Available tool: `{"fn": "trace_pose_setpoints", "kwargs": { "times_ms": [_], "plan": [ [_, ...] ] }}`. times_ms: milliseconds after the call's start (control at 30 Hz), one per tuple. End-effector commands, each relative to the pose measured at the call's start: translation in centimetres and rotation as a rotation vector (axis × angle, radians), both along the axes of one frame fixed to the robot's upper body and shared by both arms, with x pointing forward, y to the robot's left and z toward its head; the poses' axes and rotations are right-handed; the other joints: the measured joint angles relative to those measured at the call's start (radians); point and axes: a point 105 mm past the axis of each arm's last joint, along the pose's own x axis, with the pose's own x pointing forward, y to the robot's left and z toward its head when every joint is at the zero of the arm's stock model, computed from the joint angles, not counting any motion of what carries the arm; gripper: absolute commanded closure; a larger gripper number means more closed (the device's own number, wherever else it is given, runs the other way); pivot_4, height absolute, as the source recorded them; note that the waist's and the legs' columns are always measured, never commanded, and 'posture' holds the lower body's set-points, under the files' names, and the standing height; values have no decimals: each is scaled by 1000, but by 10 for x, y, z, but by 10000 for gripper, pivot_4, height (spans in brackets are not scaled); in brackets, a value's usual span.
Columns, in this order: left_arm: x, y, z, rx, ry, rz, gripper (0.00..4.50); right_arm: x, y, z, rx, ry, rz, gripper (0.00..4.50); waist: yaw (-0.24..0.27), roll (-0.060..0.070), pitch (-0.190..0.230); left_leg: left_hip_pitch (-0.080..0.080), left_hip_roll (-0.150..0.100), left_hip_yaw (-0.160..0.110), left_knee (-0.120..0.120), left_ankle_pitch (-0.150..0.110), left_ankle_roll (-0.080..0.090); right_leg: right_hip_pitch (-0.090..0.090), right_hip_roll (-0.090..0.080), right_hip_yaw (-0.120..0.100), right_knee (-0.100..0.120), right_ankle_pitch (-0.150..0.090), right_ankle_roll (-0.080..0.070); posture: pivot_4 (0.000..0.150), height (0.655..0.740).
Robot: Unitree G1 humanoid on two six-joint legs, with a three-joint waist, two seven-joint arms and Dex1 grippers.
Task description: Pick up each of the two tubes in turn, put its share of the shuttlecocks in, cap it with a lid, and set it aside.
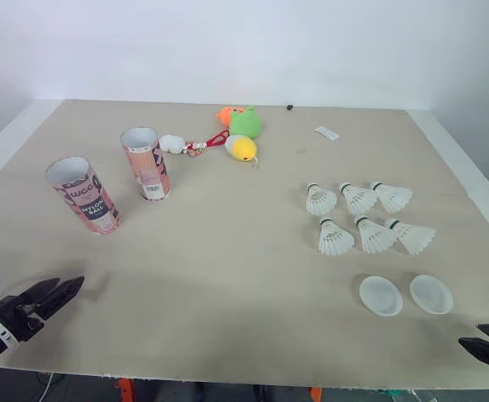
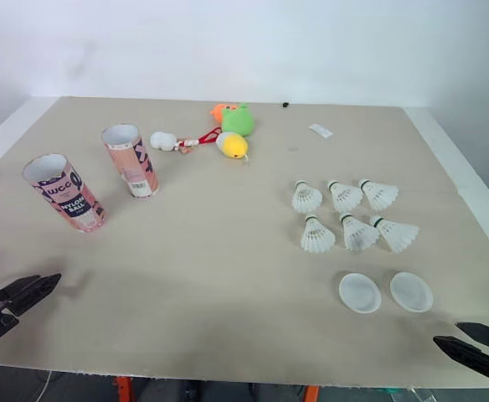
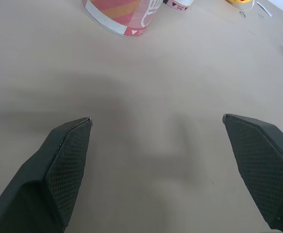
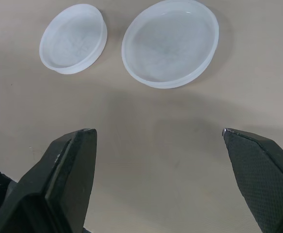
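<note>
Pink and open-topped, two tubes stand on the left of the table [image 1: 228, 276]. The nearer tube [image 1: 84, 197] reads "NYLON BALL" under letters like "UCC". The farther tube [image 1: 146, 163] carries a white label too small to read. Six shuttlecocks [image 1: 360, 216] lie in two rows on the right, with two lids [image 1: 381, 296] nearer the front edge and soft toys [image 1: 243, 134] at the back. The left wrist view catches the nearer tube's base, and the right wrist view looks down into both lids. The left gripper [image 3: 157, 120] and the right gripper [image 4: 159, 131] hover over bare table, fingers spread wide, gripping nothing.
</note>
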Motion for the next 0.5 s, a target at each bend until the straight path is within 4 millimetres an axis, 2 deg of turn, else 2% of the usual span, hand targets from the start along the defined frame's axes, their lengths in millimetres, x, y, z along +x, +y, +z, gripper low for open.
{"fn": "trace_pose_setpoints", "kwargs": {
  "times_ms": [33, 167, 500],
  "plan": [
    [0, -1, 8, 7, -8, -29, 0, 1, -2, 5, -11, -27, -5, 701, 0, 0, 0, 0, 0, 0, 0, 0, 0, 0, 0, 0, 0, 0, 0, 1500, 7323],
    [1, -6, 4, 11, 21, -58, 0, 0, 2, 0, 0, -25, 1, 701, 0, 0, 0, 0, 0, 0, 0, 0, 0, 0, 0, 0, 0, 0, 0, 1500, 7323],
    [4, -13, 3, -10, 12, -79, 0, 1, 4, 3, 0, -35, 12, 701, 0, 0, 0, 0, 0, 0, 0, 0, 0, 0, 0, 0, 0, 0, 0, 1500, 7323]
  ]
}}
